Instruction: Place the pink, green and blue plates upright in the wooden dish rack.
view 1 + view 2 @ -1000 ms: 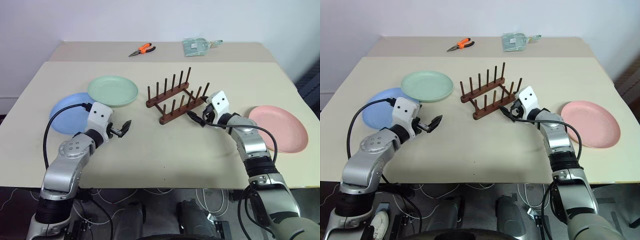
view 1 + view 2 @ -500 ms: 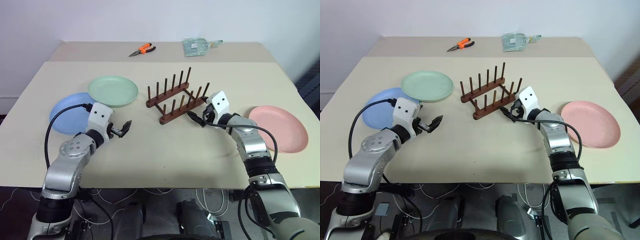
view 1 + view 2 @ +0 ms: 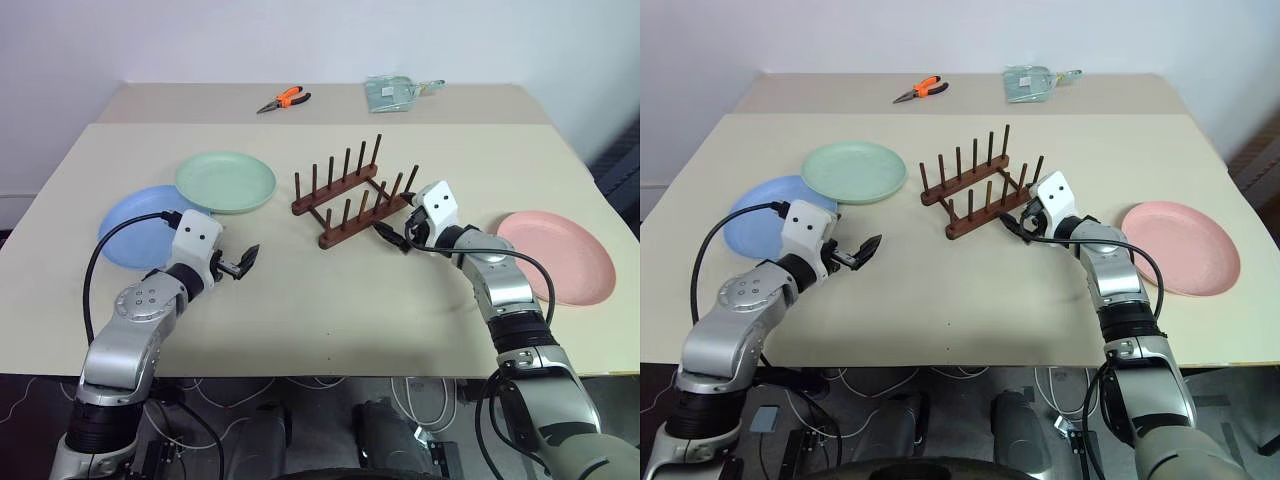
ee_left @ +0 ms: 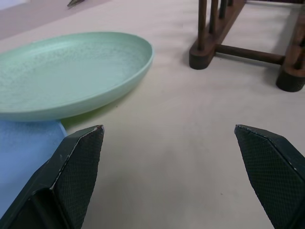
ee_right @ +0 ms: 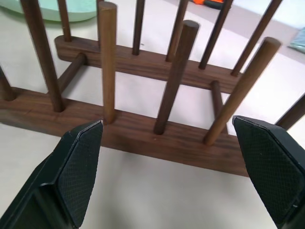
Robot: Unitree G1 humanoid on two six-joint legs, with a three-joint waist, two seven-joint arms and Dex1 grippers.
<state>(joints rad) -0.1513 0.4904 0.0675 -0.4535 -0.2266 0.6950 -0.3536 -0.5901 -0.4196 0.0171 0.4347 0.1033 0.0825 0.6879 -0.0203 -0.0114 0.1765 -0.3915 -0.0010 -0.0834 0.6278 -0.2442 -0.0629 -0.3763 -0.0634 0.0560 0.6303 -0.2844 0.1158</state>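
Both hands were released and empty, the right hand beside the rack at frame centre, apparently to steady it, and the left hand toward the lower left near the green plate.

three plates, one wooden dish rack, one pliers, one packet

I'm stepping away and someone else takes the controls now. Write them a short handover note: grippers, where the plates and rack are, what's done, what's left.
Left gripper: open, empty, above the table just to the right of the blue plate.
Right gripper: open, empty, close beside the right end of the wooden dish rack; whether it touches is unclear.
Green plate: flat on the table, left of the rack, its edge overlapping the blue plate.
Pink plate: flat on the table at the right, beyond the right arm.
Done: nothing; the rack holds no plates.
Left: stand all three plates upright between the pegs.
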